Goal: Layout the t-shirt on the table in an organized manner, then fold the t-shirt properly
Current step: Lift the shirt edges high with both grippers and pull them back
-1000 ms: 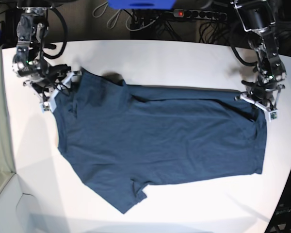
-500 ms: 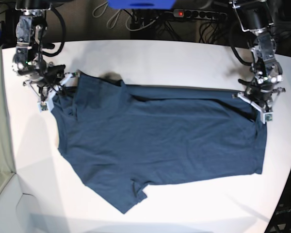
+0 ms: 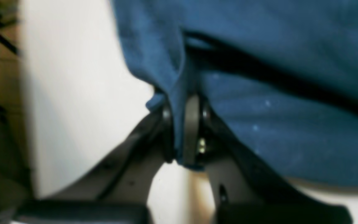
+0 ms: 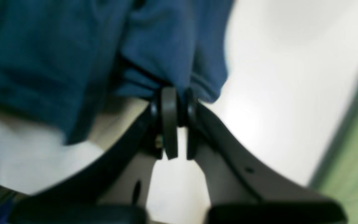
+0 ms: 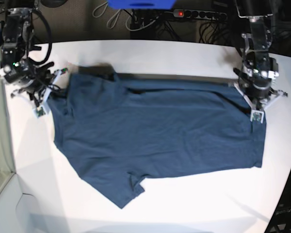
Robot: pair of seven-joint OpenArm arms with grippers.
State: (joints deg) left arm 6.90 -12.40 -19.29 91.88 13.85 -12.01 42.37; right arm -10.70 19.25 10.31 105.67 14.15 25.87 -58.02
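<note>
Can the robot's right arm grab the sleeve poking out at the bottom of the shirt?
Probably not right now: the right gripper is already shut on the t-shirt at its far corner, so the sleeve lies free but unreachable until it lets go.

Base view bright and sharp, even overhead light on the table (image 5: 160, 53); faint shadows at the shirt (image 5: 155, 126) edge; both wrist views blurred, soft, dimmer.

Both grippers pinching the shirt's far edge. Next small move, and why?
Probably keep drawing the two apart: the left gripper and right gripper each clamp the t-shirt, but its near sleeve is crumpled and its body is skewed on the table.
</note>
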